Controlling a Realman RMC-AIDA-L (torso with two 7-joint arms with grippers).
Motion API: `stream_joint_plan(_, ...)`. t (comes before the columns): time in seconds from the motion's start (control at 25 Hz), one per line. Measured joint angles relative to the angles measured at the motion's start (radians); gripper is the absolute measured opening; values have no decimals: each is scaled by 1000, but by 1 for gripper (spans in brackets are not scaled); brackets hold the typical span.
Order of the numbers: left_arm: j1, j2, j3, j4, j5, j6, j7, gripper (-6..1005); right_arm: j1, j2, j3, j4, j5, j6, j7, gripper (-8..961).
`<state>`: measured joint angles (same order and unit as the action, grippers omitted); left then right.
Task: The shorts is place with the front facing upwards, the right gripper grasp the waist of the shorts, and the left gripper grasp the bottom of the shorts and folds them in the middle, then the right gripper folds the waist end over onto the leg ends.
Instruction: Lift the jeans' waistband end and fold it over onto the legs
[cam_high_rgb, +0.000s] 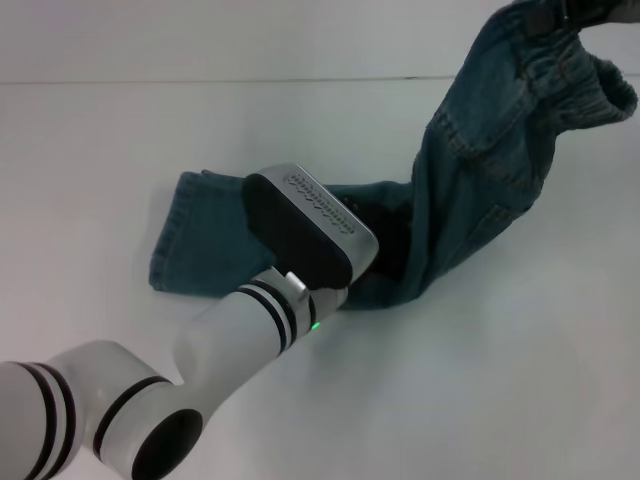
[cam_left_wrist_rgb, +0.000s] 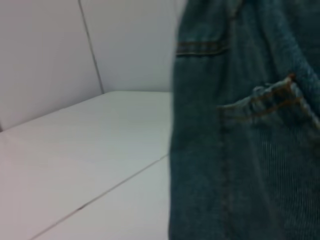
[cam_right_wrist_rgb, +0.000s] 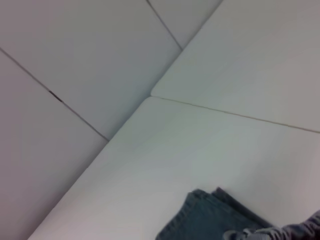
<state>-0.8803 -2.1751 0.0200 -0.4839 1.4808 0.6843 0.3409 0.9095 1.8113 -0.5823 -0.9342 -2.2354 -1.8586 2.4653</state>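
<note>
- Closest to the camera is the left arm (cam_high_rgb: 150, 400), reaching in from the lower left over the table (cam_high_rgb: 500, 400).
- The left gripper (cam_high_rgb: 375, 265) is down at the middle of the shorts (cam_high_rgb: 450, 200); its wrist box hides the fingers, so can't tell if they're spread or pinching.
- The leg ends (cam_high_rgb: 180, 235) lie flat on the table, left of that gripper.
- Farther back on the right, the denim rises off the table, and the waist (cam_high_rgb: 590, 85) hangs up in the air.
- The right gripper (cam_high_rgb: 560, 12) is at the top edge, right at the waist, mostly cut off; it's pinching the denim there.
</note>
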Motion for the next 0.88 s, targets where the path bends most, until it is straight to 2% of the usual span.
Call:
stream_joint_plan(0.32,16,0,-39,-57,69,-44,-11,0,37,11,-57,-10,-8,-8,14,93)
stream_joint_plan(0.48,23,0,-40,-77,136,-50,-74,0,45,16,-75,-11,-8,-8,23,93)
stream_joint_plan(0.88,44,0,-52,-87,230,-49,-180,0,35,19,-97,-3,-8,-8,20,93)
